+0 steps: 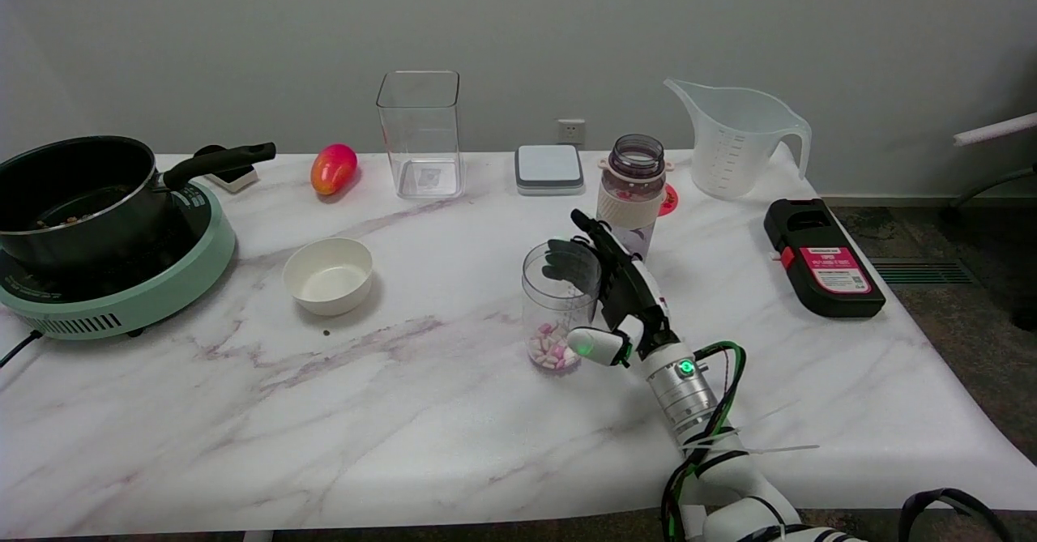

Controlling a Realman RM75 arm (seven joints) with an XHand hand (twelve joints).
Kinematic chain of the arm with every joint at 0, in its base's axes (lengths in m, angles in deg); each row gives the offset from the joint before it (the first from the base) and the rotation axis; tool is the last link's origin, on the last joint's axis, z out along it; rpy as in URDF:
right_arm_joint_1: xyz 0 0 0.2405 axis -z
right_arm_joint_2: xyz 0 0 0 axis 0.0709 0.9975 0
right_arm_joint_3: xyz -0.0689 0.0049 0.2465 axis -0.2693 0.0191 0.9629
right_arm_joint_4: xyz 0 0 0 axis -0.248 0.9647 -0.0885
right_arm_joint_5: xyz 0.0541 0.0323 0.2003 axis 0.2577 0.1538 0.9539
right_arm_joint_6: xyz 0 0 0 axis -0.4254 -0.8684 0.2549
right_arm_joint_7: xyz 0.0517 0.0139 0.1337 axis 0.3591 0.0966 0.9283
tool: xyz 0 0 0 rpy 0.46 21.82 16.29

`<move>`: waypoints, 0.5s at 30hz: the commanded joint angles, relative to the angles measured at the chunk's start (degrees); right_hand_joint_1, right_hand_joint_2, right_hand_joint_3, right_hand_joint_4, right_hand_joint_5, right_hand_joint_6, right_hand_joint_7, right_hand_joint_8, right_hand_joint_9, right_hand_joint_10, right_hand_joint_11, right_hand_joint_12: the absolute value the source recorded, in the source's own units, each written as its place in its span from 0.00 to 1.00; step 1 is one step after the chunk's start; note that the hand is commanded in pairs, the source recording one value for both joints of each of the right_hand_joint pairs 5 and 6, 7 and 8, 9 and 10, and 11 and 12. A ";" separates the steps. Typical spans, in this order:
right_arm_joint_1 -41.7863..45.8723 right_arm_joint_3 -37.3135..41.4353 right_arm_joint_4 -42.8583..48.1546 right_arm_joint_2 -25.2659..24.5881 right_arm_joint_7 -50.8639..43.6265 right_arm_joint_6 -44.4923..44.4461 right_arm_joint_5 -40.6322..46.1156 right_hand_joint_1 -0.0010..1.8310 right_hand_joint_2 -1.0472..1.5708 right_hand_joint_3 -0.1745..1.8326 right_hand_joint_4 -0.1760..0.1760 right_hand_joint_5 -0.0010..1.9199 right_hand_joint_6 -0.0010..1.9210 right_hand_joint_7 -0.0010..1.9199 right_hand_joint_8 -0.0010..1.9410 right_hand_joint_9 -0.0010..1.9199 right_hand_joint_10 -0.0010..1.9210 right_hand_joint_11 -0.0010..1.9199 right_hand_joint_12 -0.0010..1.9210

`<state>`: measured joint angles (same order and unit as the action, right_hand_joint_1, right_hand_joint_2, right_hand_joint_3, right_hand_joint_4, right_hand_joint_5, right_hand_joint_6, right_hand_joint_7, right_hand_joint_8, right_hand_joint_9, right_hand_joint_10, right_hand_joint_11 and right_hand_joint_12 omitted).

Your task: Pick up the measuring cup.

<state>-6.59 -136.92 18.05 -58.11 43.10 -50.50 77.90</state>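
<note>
The measuring cup [557, 299] is a small clear round cup with pink and white pellets at its bottom. It stands upright on the marble table [421, 412], right of centre. My right hand [620, 295] reaches in from the lower right and wraps around the cup's right side. Its dark fingers [567, 262] curl behind the cup near the rim and show through the clear wall. The white thumb [591, 345] lies against the cup's near side, low down. The cup's base rests on the table.
A bottle with a beige sleeve [633, 189] stands just behind the hand. A large clear graduated jug [733, 141] and a black case [822, 258] are at the right. A white bowl [328, 275], a pot on a green cooker [97, 226], a clear square container [420, 133] and a mango [333, 168] are further left.
</note>
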 commanded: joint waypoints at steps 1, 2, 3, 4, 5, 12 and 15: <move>0.79 -0.19 1.34 0.05 0.07 0.86 -0.92 0.68 0.18 0.69 0.50 0.12 0.12 0.31 0.30 0.31 0.31 0.32 0.32; 0.86 -0.19 1.36 0.05 0.07 0.86 -0.92 0.68 0.18 0.69 0.50 0.12 0.12 0.31 0.30 0.31 0.31 0.32 0.32; 1.00 -0.19 1.48 -0.01 0.07 0.92 -0.92 0.68 0.18 0.69 0.50 0.12 0.12 0.31 0.30 0.31 0.31 0.32 0.32; 1.10 -0.19 1.64 -0.03 0.07 1.00 -0.92 0.68 0.18 0.70 0.50 0.12 0.12 0.31 0.31 0.31 0.31 0.32 0.32; 1.18 -0.19 1.74 -0.03 0.07 1.08 -0.92 0.68 0.18 0.70 0.50 0.12 0.12 0.31 0.31 0.31 0.31 0.32 0.32; 1.68 -0.27 2.54 0.05 0.07 1.58 -1.32 0.68 0.17 0.70 0.50 0.13 0.13 0.31 0.31 0.31 0.31 0.32 0.32; 1.76 -0.27 2.62 0.05 0.07 1.64 -1.32 0.68 0.17 0.69 0.50 0.13 0.13 0.31 0.31 0.31 0.31 0.32 0.32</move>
<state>-5.68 -137.08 19.47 -58.12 43.16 -49.57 77.19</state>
